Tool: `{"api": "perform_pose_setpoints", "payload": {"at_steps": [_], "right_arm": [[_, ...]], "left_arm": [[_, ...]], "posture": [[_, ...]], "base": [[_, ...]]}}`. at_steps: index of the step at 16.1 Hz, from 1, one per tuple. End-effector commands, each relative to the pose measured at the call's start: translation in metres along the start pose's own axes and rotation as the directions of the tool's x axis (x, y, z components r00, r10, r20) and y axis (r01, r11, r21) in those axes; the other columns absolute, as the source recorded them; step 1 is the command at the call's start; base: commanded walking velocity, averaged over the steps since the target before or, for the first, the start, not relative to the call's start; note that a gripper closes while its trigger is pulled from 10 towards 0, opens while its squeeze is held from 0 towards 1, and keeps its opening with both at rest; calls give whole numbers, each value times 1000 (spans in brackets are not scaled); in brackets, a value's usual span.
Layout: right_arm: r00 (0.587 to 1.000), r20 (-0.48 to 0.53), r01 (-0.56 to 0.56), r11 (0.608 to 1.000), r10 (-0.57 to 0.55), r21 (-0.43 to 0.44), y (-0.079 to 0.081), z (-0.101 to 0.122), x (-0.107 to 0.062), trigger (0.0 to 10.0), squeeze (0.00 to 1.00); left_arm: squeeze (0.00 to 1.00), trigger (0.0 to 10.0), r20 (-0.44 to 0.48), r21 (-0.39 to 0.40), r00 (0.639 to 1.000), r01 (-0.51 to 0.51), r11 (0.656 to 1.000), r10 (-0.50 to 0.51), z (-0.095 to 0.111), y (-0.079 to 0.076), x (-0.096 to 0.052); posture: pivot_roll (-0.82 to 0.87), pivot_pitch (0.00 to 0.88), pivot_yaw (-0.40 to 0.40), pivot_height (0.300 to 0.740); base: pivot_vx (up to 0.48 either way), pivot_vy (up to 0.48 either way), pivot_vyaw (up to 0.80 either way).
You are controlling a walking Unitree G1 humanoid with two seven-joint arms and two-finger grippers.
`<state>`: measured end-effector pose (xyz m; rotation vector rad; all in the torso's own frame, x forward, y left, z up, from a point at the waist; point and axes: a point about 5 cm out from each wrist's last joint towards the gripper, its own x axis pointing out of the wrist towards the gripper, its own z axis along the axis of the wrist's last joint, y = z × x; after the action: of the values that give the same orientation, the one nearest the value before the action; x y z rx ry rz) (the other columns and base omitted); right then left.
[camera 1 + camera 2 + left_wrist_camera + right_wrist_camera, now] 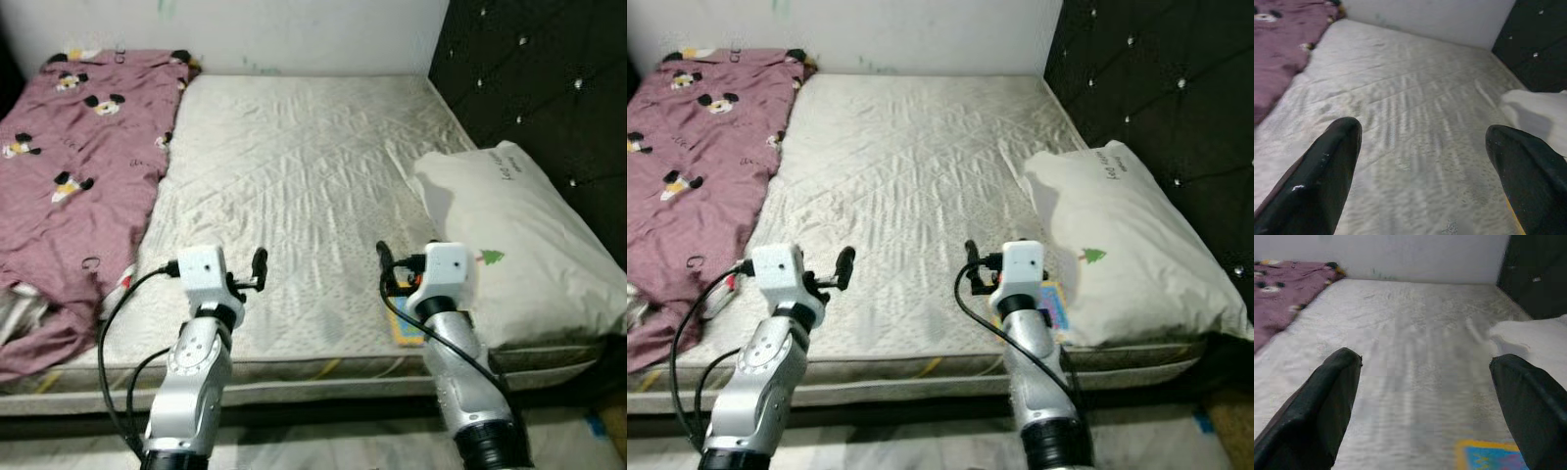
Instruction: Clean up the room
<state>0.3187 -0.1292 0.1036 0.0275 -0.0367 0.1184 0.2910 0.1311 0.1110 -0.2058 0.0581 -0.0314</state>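
A maroon blanket (78, 157) with cartoon mouse prints lies crumpled over the left side of the bare white mattress (294, 166), and its lower end hangs off the near edge. A white pillow (514, 245) rests at the right side. A flat, colourful booklet-like item (1488, 455) with a yellow border lies on the mattress beside the pillow, just under my right arm. My left gripper (1422, 132) is open above the mattress's near edge and holds nothing. My right gripper (1425, 362) is also open and empty, above the near edge next to the pillow.
A black tufted headboard (549, 78) stands along the right side behind the pillow. A pale wall (294, 29) closes off the far side of the bed. Pale floor (323, 446) runs along the near edge of the bed.
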Motion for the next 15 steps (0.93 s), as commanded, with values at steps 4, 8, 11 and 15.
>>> {"api": "perform_pose_setpoints", "payload": {"at_steps": [4,8,11,15], "right_arm": [[1000,-2,-23,1000,23,-13,3,1,2,10000,0],[1000,-6,-29,999,29,-17,4,0,3,10000,0],[999,-7,-32,999,32,-18,4,0,3,10000,0],[999,-10,-36,999,35,-20,4,-1,3,10000,0]], "left_arm": [[0,10000,-4,-5,1000,-21,1000,21,-2,1,-1],[0,10000,-2,-8,1000,-24,1000,24,-1,2,0],[0,10000,0,-3,1000,-21,1000,21,0,2,1],[0,10000,-2,-6,1000,-16,1000,16,-1,-1,0]], "posture": [[-4,116,-15,740],[-1,108,-17,740],[-1,105,-16,740],[-2,105,-19,740]], "base": [[0,480,-141],[0,480,0],[0,480,0],[0,480,0]]}}
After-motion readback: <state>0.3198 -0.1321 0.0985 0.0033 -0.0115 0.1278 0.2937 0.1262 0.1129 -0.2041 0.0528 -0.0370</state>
